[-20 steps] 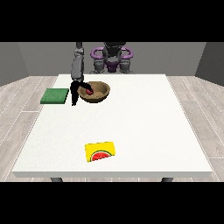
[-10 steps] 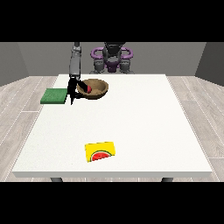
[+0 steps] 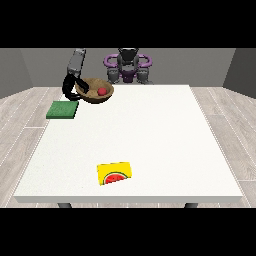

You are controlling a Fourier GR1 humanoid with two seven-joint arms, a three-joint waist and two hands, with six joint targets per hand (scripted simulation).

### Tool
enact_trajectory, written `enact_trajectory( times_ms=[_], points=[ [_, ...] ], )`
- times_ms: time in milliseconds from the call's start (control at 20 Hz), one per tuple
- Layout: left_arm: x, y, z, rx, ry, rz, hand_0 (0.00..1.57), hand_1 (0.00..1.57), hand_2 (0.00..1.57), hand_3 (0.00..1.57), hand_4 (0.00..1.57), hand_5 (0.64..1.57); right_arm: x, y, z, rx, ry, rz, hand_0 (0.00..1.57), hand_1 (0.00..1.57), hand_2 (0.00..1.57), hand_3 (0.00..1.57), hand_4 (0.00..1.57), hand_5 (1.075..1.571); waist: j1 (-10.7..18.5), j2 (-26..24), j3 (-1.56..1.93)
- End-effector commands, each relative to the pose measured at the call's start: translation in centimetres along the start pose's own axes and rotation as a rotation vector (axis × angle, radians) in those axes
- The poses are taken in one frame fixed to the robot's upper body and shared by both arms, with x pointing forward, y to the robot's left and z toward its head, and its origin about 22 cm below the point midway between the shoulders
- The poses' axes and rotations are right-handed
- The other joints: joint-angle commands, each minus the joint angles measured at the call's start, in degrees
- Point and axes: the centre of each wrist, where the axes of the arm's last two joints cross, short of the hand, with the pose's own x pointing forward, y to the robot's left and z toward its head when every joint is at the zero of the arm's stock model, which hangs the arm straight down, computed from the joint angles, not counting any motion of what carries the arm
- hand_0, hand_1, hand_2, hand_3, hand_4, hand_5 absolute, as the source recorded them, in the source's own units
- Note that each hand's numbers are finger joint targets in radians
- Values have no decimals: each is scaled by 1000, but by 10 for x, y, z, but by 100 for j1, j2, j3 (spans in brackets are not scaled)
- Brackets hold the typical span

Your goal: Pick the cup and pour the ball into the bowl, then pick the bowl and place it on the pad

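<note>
A brown wooden bowl [image 3: 94, 93] hangs above the table's far left part, tilted a little. A red ball [image 3: 101, 91] lies inside it. The hand at the view's left [image 3: 71, 88] is curled over the bowl's left rim and holds it up. The green pad [image 3: 62, 109] lies flat on the table just below and left of the bowl. No cup shows anywhere. The other hand is out of view; its state is unclear.
A yellow card with a watermelon picture [image 3: 114, 173] lies near the table's front edge. The white table [image 3: 150, 135] spreads wide to the right. The robot's torso [image 3: 128, 62] stands behind the far edge.
The bowl with the ball has risen off the table and shifted towards the view's left, nearer the green pad, carried by the hand at the view's left.
</note>
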Motion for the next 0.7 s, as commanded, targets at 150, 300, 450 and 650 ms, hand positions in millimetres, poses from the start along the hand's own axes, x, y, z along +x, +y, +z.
enact_trajectory(
  times_ms=[150,300,450,650],
  points=[
    [-5,18,14,27,-51,-30,0,0,0,0,0,1539,20,-25,-16,6,-26,43,1571,1571,1571,1571,1299,1520,-110,383,21],
    [0,11,7,49,-2,-32,0,0,0,0,0,1535,6,-23,-19,21,3,73,1571,1571,1571,1571,1299,1520,-235,120,25],
    [17,10,2,34,-74,-44,0,0,0,0,0,1539,2,-38,-26,-18,-43,71,1571,1571,1571,1571,1295,1514,-155,435,27],
    [25,16,3,63,-73,-53,0,0,0,0,0,1535,6,-89,-29,-15,-77,80,1571,1571,1571,1571,1297,1534,-387,449,27]
  ],
)
